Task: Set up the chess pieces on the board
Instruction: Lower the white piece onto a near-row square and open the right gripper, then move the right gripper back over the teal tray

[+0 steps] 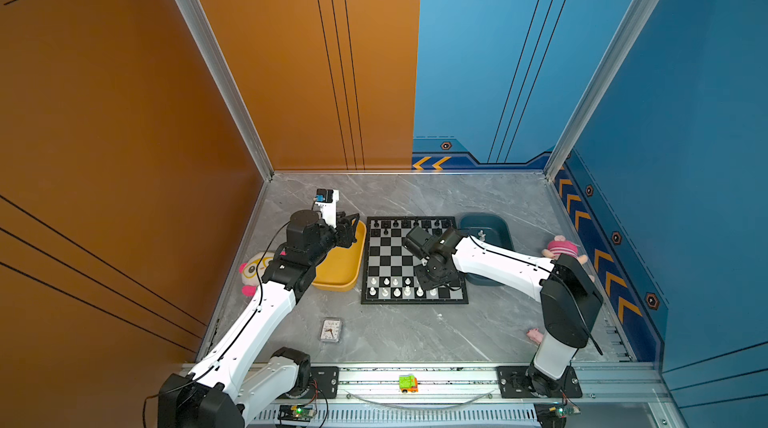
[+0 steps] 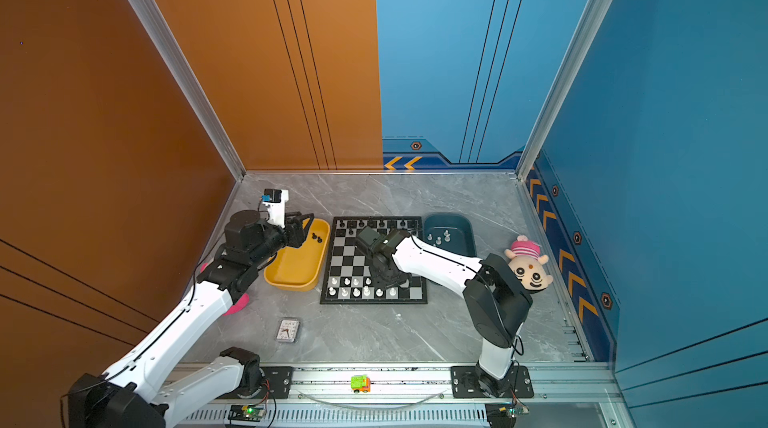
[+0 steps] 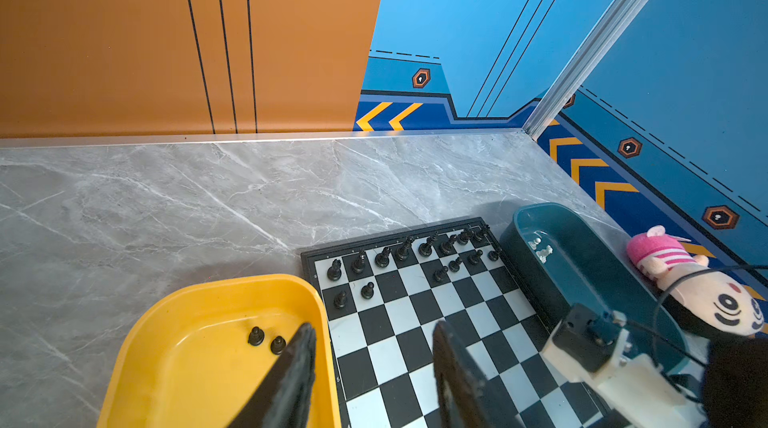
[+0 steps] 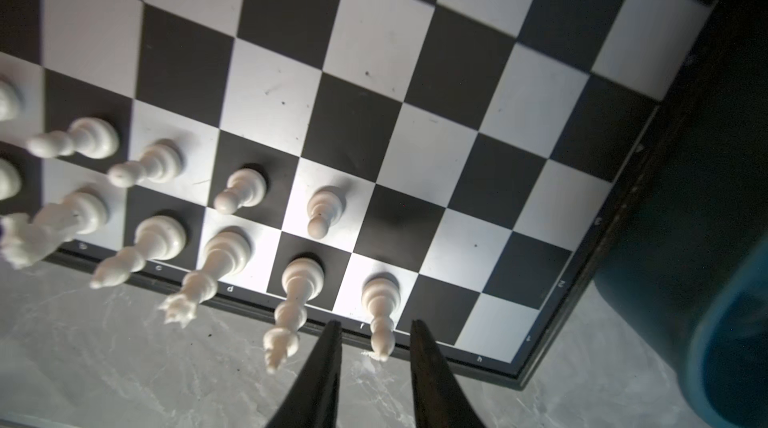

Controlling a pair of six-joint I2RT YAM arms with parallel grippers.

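Now the right gripper (image 4: 376,323) straddles the white bishop (image 4: 380,297) on the board's (image 4: 436,72) near edge row, jaws slightly parted, so a crooked lift could topple it into the next white piece (image 4: 302,276); the left gripper (image 3: 374,325) hangs open, empty.

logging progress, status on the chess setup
Right fingers open, straddling a standing white piece on the board, near row. Left fingers open, empty, over the yellow tray edge. Two black pieces in that tray. Nothing blocking.
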